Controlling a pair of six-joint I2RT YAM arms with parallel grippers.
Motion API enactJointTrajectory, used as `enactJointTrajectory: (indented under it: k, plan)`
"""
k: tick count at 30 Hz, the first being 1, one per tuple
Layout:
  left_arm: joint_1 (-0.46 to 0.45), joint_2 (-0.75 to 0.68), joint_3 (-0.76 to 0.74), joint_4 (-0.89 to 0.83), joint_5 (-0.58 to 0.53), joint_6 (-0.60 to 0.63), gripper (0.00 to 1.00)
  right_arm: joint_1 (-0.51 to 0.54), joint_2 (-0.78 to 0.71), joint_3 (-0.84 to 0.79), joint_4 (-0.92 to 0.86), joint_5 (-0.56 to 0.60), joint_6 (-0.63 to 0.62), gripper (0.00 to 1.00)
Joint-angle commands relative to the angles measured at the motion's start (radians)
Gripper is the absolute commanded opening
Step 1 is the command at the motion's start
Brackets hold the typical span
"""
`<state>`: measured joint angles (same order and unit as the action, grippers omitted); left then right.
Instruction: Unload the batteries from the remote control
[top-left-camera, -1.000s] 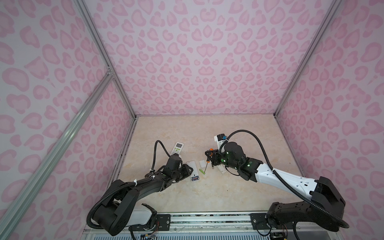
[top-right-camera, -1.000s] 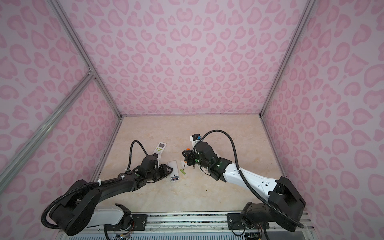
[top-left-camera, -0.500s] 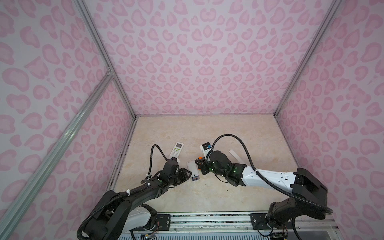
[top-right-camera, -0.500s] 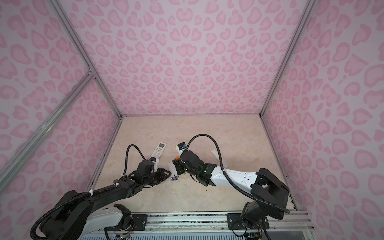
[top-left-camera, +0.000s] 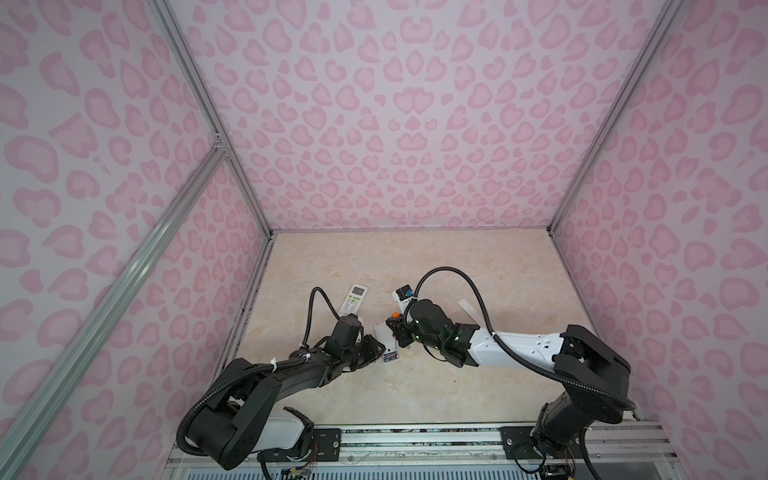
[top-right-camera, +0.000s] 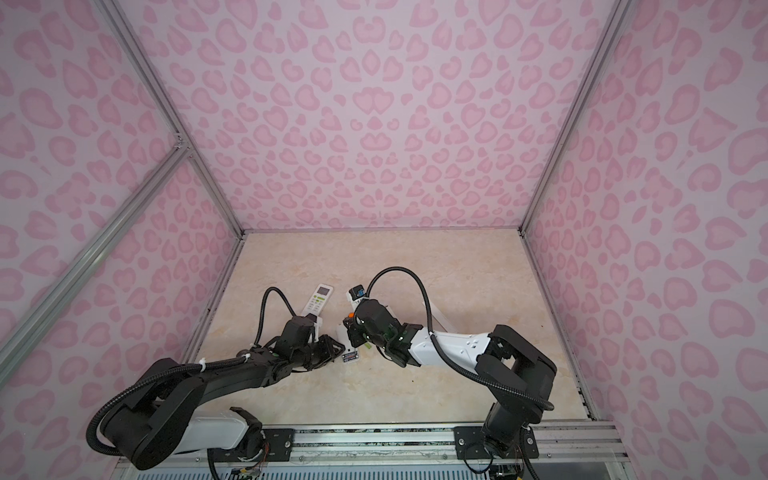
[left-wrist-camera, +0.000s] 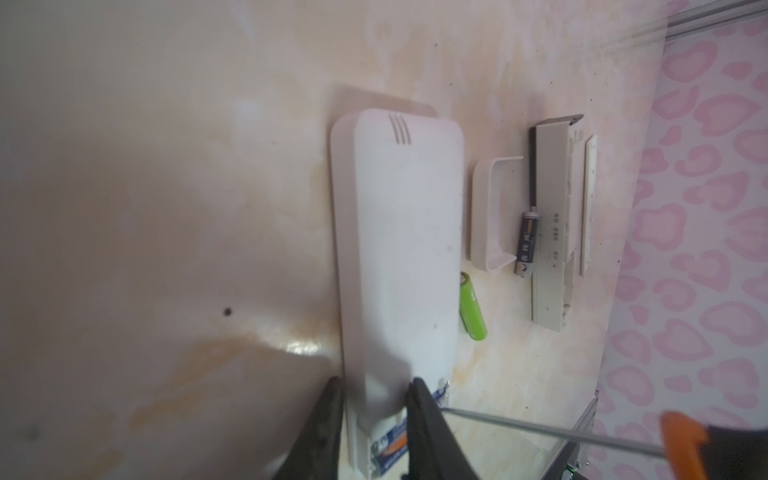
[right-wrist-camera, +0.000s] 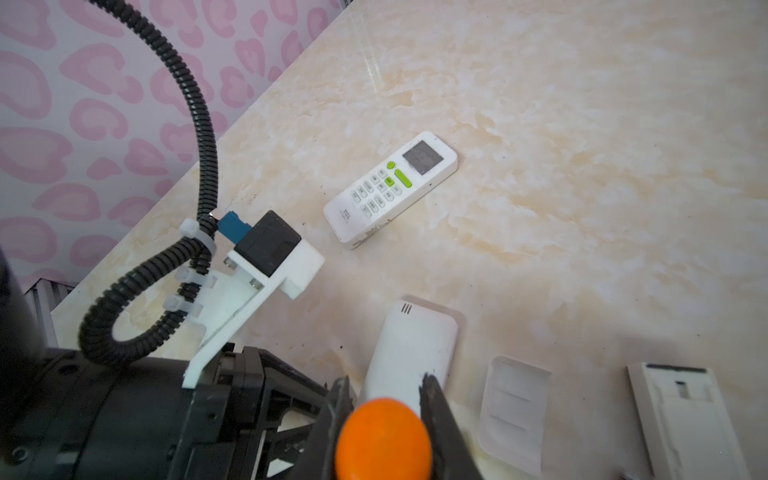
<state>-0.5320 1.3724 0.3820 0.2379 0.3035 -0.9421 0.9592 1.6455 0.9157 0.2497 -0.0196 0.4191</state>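
Observation:
The white remote control (left-wrist-camera: 395, 249) lies back up, its battery bay open at the near end. A blue-and-orange battery (left-wrist-camera: 390, 444) sits in that bay. My left gripper (left-wrist-camera: 376, 415) stands over this end, jaws partly closed. One fingertip (left-wrist-camera: 334, 411) is at the remote's edge and the other is over the bay. A lime green battery (left-wrist-camera: 473, 307) and a black battery (left-wrist-camera: 527, 243) lie loose beside the remote. My right gripper (right-wrist-camera: 384, 399) is shut on the orange-handled screwdriver (right-wrist-camera: 382, 440), whose shaft (left-wrist-camera: 519, 428) reaches the open bay. In both top views the grippers (top-left-camera: 374, 347) (top-right-camera: 353, 332) meet at the remote (top-left-camera: 380, 332).
A second remote with green buttons (right-wrist-camera: 390, 189) (top-left-camera: 353, 299) lies face up farther back. A loose white battery cover (right-wrist-camera: 513, 407) and a third white remote (right-wrist-camera: 681, 415) lie to the right. The left wall runs close behind my left arm.
My right gripper has carried the screwdriver leftward and nearer, up to the remote's open end. The left jaws have narrowed over that end.

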Motion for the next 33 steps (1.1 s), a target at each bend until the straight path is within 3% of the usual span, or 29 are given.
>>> enactJointTrajectory:
  k: [1,6,10,17,18,23,28,33]
  plan:
    - [0.001,0.039,0.026,0.054,-0.003,0.021,0.27,-0.001,-0.005,-0.007,0.042,-0.007,0.002,0.0]
    - [0.001,0.103,0.078,0.069,0.023,0.053,0.26,-0.005,-0.03,-0.04,0.063,-0.01,0.01,0.0]
    - [0.001,0.148,0.133,0.062,0.042,0.085,0.33,-0.006,-0.048,-0.073,0.111,-0.028,0.008,0.0]
    - [0.001,0.184,0.171,0.067,0.053,0.092,0.35,-0.007,-0.051,-0.066,0.107,-0.057,-0.033,0.0]
    - [0.002,0.181,0.17,0.063,0.048,0.096,0.4,-0.006,-0.051,-0.066,0.109,-0.064,-0.042,0.0]
    - [0.013,0.106,0.148,0.021,0.014,0.104,0.48,-0.016,-0.061,-0.066,0.118,-0.12,-0.111,0.0]
    - [0.021,-0.017,0.087,-0.025,-0.009,0.105,0.49,-0.044,-0.066,-0.085,0.161,-0.2,-0.167,0.0]
    - [0.013,-0.106,0.017,-0.023,0.04,0.055,0.46,-0.08,-0.072,-0.066,0.121,-0.323,-0.275,0.0]
